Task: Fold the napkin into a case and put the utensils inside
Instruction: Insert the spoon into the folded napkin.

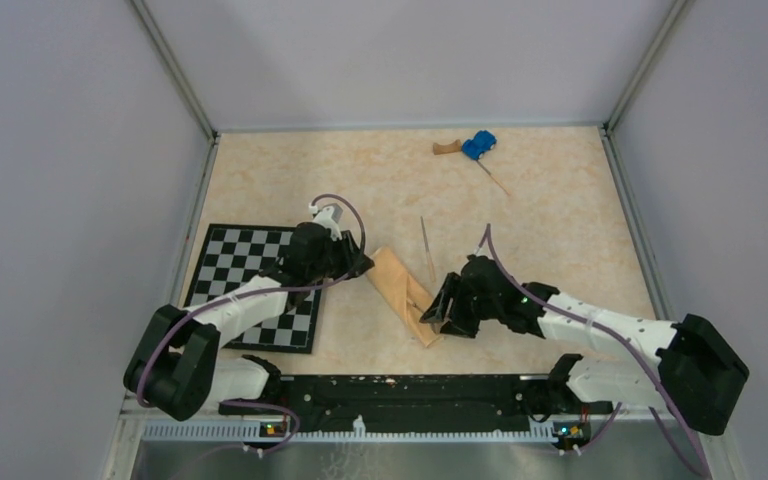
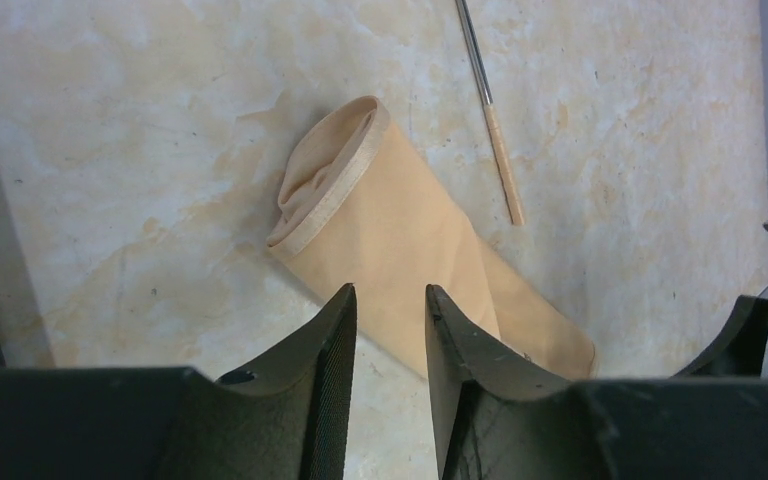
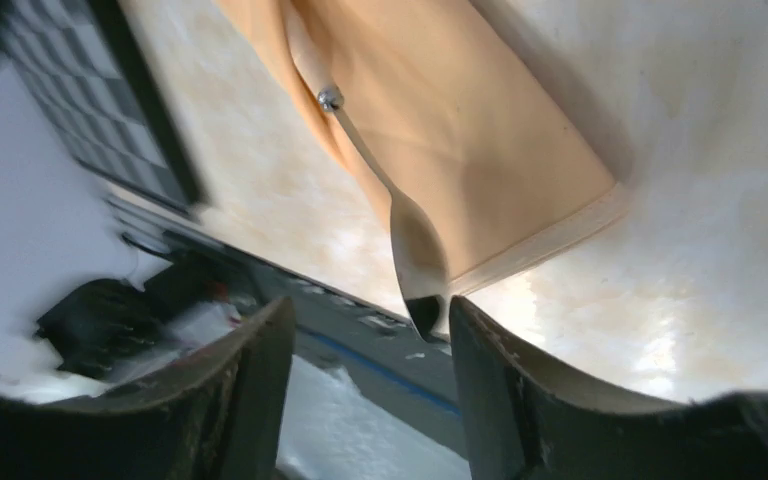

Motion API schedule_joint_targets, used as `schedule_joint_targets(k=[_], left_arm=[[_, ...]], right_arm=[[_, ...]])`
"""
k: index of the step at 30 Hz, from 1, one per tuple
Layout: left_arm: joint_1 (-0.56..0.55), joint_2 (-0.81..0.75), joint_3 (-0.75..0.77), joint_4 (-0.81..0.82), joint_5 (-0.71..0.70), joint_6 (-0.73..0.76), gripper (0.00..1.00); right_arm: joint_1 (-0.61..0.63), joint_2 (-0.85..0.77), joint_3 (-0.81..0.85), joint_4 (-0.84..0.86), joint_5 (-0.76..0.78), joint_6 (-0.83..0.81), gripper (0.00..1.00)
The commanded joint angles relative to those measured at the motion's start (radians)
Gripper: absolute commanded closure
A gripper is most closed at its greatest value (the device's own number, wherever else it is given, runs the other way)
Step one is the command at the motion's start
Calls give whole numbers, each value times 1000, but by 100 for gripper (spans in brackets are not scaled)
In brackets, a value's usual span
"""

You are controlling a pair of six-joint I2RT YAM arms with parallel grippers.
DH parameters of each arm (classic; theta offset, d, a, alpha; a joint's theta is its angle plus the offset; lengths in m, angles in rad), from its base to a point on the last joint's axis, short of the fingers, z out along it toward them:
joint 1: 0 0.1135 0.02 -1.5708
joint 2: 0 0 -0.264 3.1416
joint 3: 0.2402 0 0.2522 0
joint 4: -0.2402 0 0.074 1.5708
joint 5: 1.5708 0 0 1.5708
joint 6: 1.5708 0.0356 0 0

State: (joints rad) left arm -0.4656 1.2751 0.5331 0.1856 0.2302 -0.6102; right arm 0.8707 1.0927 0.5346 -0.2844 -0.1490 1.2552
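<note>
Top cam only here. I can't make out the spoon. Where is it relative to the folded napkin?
Observer: Right wrist view shows the spoon lying along the case, with its bowl sticking out past the near end.
Operator: Right gripper holding it?
Observer: No. The right gripper is open, and the bowl sits at one side of the gap, unclamped.
Operator: Far end of the case?
Observer: Left wrist view shows its mouth gaping open there. The left gripper is open above the cloth, gripping nothing.
</note>
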Motion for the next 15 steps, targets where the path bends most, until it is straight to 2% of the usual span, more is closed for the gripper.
schedule_joint_targets(k=[1, 2, 3, 6, 9, 12, 15], left_arm=[[-2, -24, 8, -14, 30, 11, 62], [-1, -29, 4, -17, 32, 9, 62], [-1, -36, -1, -20, 33, 9, 61], [-2, -46, -11, -27, 38, 7, 56], [-2, -21, -10, -23, 65, 5, 56], [-1, 2, -10, -6, 76, -2, 59], [-2, 3, -14, 3, 69, -5, 61]], right_arm=[[10, 63, 27, 46, -22, -628, 42], [10, 75, 25, 74, -18, -306, 42], [10, 91, 24, 94, -13, -260, 43], [10, 130, 30, 119, -5, -246, 43], [5, 138, 23, 139, 7, -236, 44], [-4, 153, 25, 129, 14, -240, 49], [-4, 162, 18, 152, 10, -244, 59]])
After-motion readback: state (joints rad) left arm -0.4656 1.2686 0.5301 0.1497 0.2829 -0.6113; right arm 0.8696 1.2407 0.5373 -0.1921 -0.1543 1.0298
